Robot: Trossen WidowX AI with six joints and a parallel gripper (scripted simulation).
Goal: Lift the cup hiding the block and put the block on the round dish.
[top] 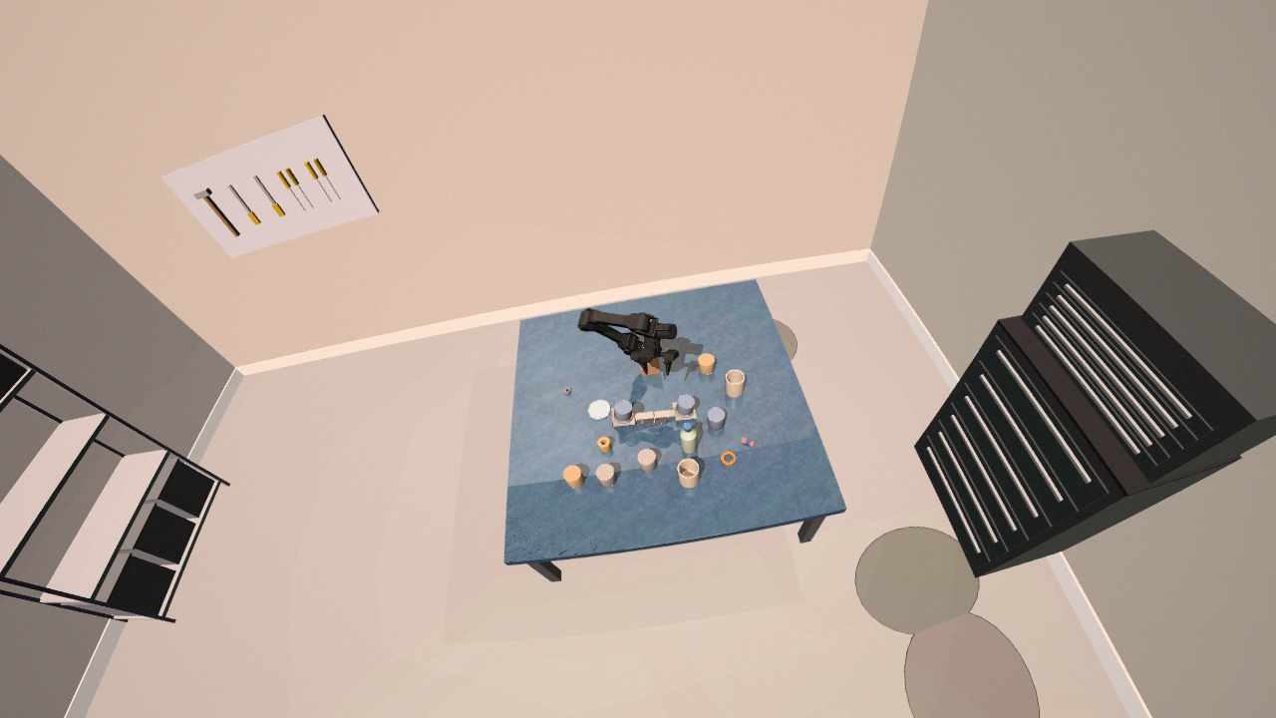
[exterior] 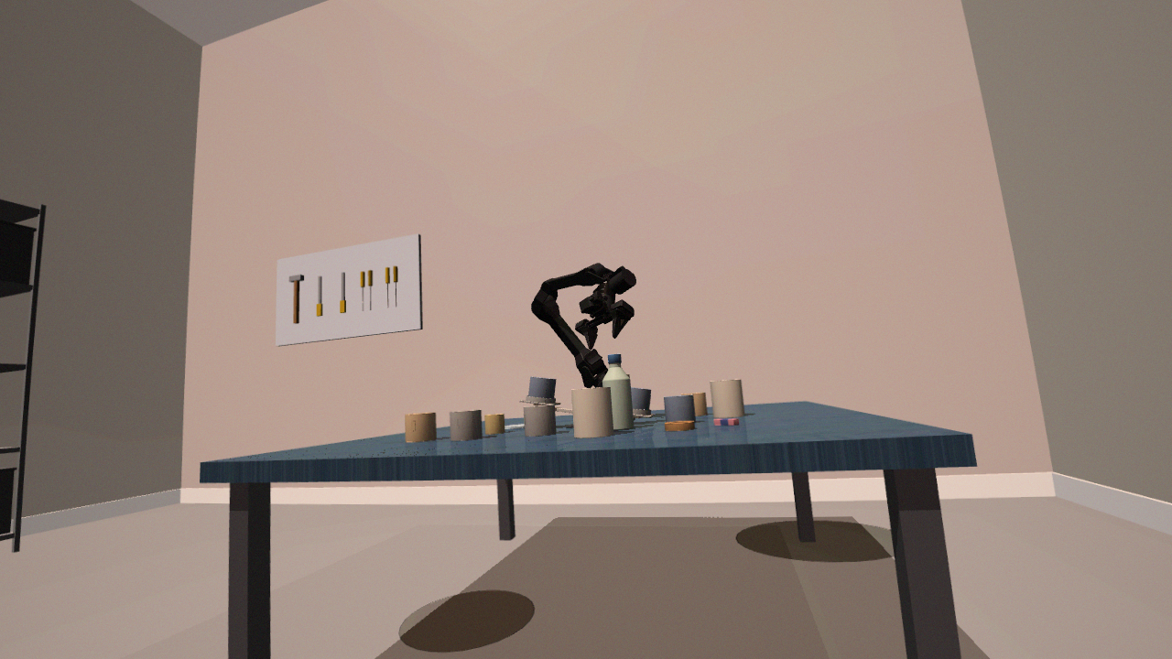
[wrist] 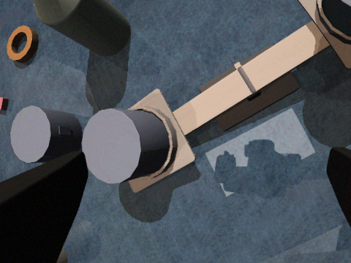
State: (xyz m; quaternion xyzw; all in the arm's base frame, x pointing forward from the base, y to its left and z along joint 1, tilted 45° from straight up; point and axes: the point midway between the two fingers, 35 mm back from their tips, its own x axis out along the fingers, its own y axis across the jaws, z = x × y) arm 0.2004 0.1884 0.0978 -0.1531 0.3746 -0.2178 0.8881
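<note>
Pincer (top: 655, 370) (exterior: 602, 340) (wrist: 208, 162): one, mine, spread wide with nothing between its fingers, held above the bench (top: 749, 500) (exterior: 573, 462) (wrist: 183, 234), on the far side of the balance.

Balance (top: 654, 416) (wrist: 216, 109): one, pale beam, tilted, left end high and right end low.

Cups on it, grey-blue, matching, two: the left cup (top: 622, 411) (exterior: 541, 389) (wrist: 338, 14) on the raised end, the right cup (top: 685, 405) (exterior: 641, 400) (wrist: 111, 146) on the lowered end. The block is hidden from view; which cup covers it I cannot see directly.

Round dish (top: 598, 410) (exterior: 514, 426): one, white, on the bench just left of the balance.

Loose cup (top: 715, 418) (exterior: 679, 407) (wrist: 31, 134): one, grey-blue, standing just right of the balance.

Bottle (top: 689, 439) (exterior: 617, 401) (wrist: 88, 25): one, pale green with a blue cap, upright, near side of the balance's right end.

Ring (top: 722, 459) (exterior: 679, 426) (wrist: 22, 56): one, orange, flat, to the right of the bottle and nearer.

Yellow vessel (top: 604, 444) (exterior: 493, 423): one, small, near side of the balance's left end.

Beige containers, two: one (top: 688, 473) (exterior: 592, 412) near, one (top: 734, 384) (exterior: 726, 398) farther off at the right.
</note>
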